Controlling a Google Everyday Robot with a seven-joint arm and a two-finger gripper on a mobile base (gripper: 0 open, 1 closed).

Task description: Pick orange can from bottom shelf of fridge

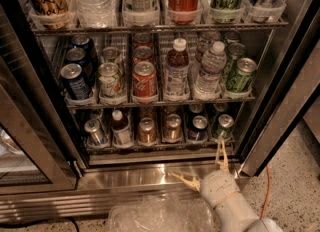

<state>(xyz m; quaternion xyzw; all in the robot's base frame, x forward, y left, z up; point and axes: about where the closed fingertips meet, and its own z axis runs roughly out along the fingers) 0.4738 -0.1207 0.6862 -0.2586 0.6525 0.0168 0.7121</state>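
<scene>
The fridge (pixel 125 175) stands open before me, with a steel sill at the bottom. On its bottom shelf (pixel 160 147) two orange cans stand side by side in lane trays, one (pixel 147 130) left of the middle and one (pixel 173 127) at the middle. My gripper (pixel 195 159) is low in front of the sill, right of the orange cans and below the shelf. It is open and empty, with one finger (pixel 220 155) pointing up toward the shelf and the other (pixel 183 180) pointing left.
The bottom shelf also holds a silver can (pixel 94 132), a small bottle (pixel 120 129), a blue can (pixel 198 128) and a green can (pixel 224 126). A red Coca-Cola can (pixel 144 80) is one rack up. The glass door (pixel 25 146) is open at right. Crumpled clear plastic (pixel 160 216) lies on the floor.
</scene>
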